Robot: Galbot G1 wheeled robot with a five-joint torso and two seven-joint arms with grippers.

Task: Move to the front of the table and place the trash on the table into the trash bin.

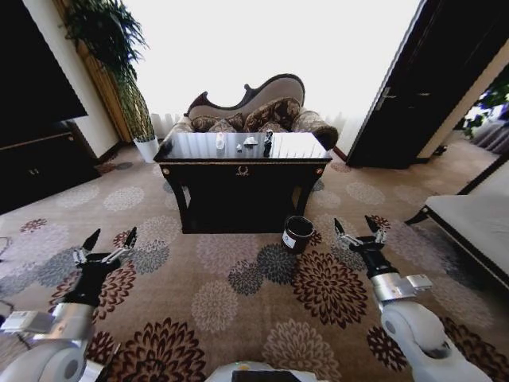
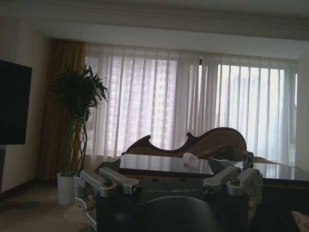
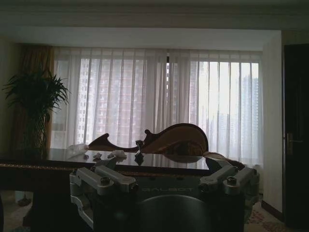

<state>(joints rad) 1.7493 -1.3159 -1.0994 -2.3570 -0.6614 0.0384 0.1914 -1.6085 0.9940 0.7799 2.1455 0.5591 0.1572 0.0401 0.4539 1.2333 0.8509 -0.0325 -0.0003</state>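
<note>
Carpeted sitting room, floral medallion carpet (image 1: pixel 238 302) throughout, sheer-curtained window wall (image 1: pixel 262 48) at the back, dark doorway at the right. Carved sofa (image 1: pixel 254 111) with patterned cushions, set against the window directly behind the table. Table (image 1: pixel 242 171): dark glossy rectangular top on carved legs, gold ornament at the middle of the front edge, standing well ahead of the robot at the centre of the head view. Tall potted plant (image 1: pixel 119 72) in a white pot, just off the table's left end. Pale low bench (image 1: pixel 477 223) at the far right. Left gripper (image 1: pixel 110 246): held above table height on the robot's left, well short of the table, jaws spread wide and holding nothing. Right gripper (image 1: pixel 356 229): held above table height on the robot's right, likewise well short of the table, jaws spread wide and holding nothing. Trash bin (image 1: pixel 297 234): small black cylinder with white label, on the carpet just off the table's front right leg. Trash, all around the middle of the tabletop: white tissue wad (image 1: pixel 220 141) leftmost; second white tissue wad (image 1: pixel 250 142) to its right; dark shiny wrapper lump (image 1: pixel 268 140) rightmost, beside that wad.
</note>
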